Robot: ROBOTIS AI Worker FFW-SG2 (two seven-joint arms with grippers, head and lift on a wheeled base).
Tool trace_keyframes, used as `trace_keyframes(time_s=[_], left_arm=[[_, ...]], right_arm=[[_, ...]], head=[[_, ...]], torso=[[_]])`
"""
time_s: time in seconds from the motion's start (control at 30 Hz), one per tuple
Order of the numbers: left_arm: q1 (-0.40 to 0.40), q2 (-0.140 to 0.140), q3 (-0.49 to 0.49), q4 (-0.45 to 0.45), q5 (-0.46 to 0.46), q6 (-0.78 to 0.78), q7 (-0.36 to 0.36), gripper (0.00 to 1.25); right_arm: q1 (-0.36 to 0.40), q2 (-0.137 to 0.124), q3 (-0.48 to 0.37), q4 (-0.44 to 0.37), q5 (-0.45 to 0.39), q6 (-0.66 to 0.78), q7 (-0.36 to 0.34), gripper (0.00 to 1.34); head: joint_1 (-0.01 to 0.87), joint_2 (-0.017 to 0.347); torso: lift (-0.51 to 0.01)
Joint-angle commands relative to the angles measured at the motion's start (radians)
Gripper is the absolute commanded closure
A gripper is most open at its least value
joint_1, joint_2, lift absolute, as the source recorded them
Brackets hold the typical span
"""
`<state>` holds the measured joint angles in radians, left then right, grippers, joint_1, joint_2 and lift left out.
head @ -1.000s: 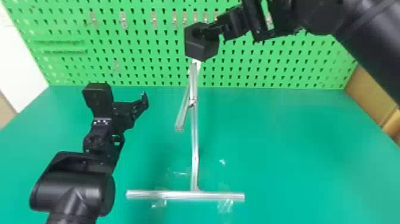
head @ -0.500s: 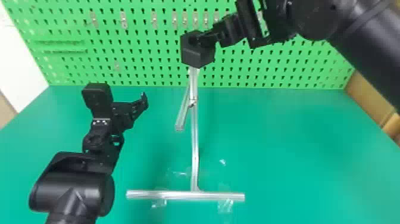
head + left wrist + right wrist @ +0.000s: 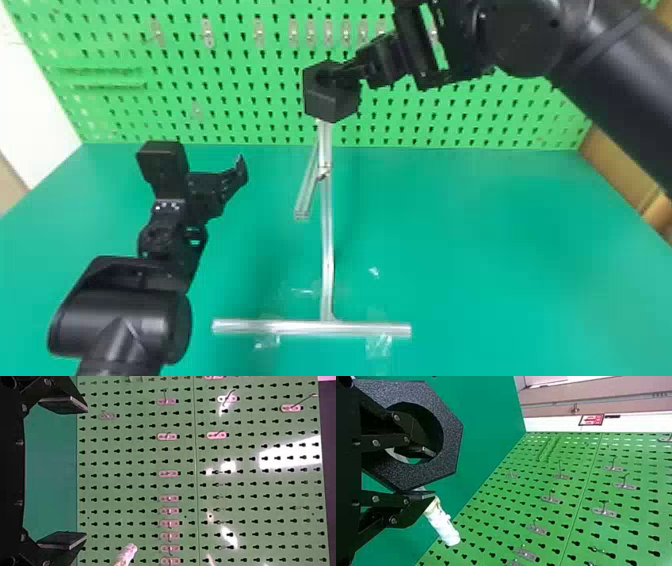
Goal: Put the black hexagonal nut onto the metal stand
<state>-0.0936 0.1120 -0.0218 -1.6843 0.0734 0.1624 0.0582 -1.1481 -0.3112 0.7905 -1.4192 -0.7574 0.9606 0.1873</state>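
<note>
black nut (image 3: 332,102), six-sided, with a wide round bore: located high over the table (image 3: 500,240), in the right gripper (image 3: 430,473). that claw is clamped on the ring wall, one finger inside the bore and the other against the outer side. the left gripper (image 3: 86,473) has its fingers well apart, nothing between them, and is left of the stand (image 3: 327,225) in the head view.

handling, as judged: the nut looks stiff and fairly light, likely foam or plastic; its grainy face should give fair grip, but held by one wall it could swing or tilt. the present hold is sound in kind – thick wall, far side of the bore left free – though the inner finger takes up part of the opening.

surroundings: a white-wrapped tip (image 3: 442,526), taken to be the stand's, shows just past the nut in the right wrist view. the bore is not around it. the pegboard (image 3: 250,100), fitted with small hooks (image 3: 550,499), rises behind. clear tape (image 3: 378,345) lies at the base bar (image 3: 310,328). chief obstruction: the outer finger, near that tip – it may knock the stand unless bore and tip are lined up first.
</note>
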Motion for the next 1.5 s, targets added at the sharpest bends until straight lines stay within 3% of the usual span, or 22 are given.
trace_keyframes(time_s=[0.0,1.47], left_arm=[[-0.001,0.000,-0.001,-0.002,0.000,0.000,0.000,0.16],[0.000,0.000,0.000,-0.002,0.000,0.000,0.000,0.16]], right_arm=[[0.004,0.000,0.001,0.000,-0.002,-0.005,0.000,1.13],[0.030,-0.003,0.019,0.016,-0.033,-0.031,-0.003,1.13]], head=[[0.693,0.081],[0.693,0.081]], torso=[[-0.001],[-0.001]])
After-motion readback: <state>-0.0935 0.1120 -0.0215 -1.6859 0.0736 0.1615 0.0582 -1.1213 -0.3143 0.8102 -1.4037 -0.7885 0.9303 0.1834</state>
